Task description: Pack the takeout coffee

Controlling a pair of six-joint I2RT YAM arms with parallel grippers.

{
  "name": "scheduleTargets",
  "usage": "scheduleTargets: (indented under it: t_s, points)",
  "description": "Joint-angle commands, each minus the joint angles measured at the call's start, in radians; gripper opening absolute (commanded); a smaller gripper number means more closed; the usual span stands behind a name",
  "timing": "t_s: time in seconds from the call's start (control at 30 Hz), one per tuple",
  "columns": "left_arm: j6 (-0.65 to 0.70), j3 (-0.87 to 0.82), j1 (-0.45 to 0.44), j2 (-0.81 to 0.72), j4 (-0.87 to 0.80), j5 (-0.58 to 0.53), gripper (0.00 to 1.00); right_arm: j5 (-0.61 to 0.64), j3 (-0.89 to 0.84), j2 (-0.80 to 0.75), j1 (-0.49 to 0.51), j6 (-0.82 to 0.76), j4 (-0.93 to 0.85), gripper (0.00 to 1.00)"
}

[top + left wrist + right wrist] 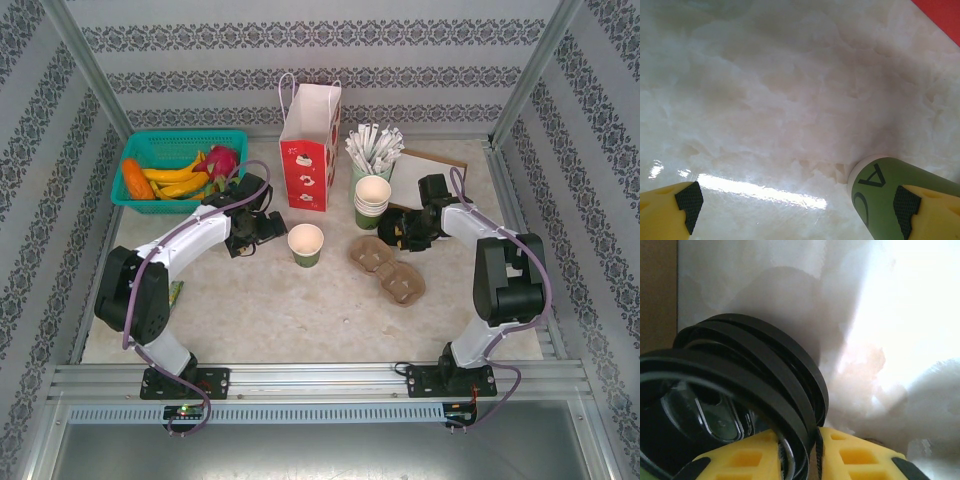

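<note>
The takeout coffee cup (305, 243) stands alone mid-table, green-sided with a cream rim and an open top, no lid on it. My left gripper (262, 228) is open just left of it. In the left wrist view the cup's green side (880, 192) rests against the right finger (920, 210), with bare table across the rest of the open gap of the left gripper (797, 202). My right gripper (397, 232) is to the cup's right. In the right wrist view the right gripper (812, 450) is shut on the rims of stacked black lids (740, 375).
A red and white gift bag (308, 150) stands behind the cup; its red corner (940, 15) shows in the left wrist view. Lidless stacked cups (372, 200), a holder of stirrers (375, 148), a cardboard carrier (387, 268) and a green fruit basket (180, 165) surround the middle.
</note>
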Motion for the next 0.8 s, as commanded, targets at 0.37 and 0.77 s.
scheduleTargets:
  t_s: [0.37,0.77]
  points:
    - [0.016,0.019,-0.012,0.013,-0.029,0.006,1.0,0.04,-0.013,-0.082,-0.003,-0.003,-0.027,0.29]
    - [0.026,0.03,-0.012,0.02,-0.028,0.009,1.0,0.06,-0.036,-0.099,-0.009,-0.02,-0.018,0.29]
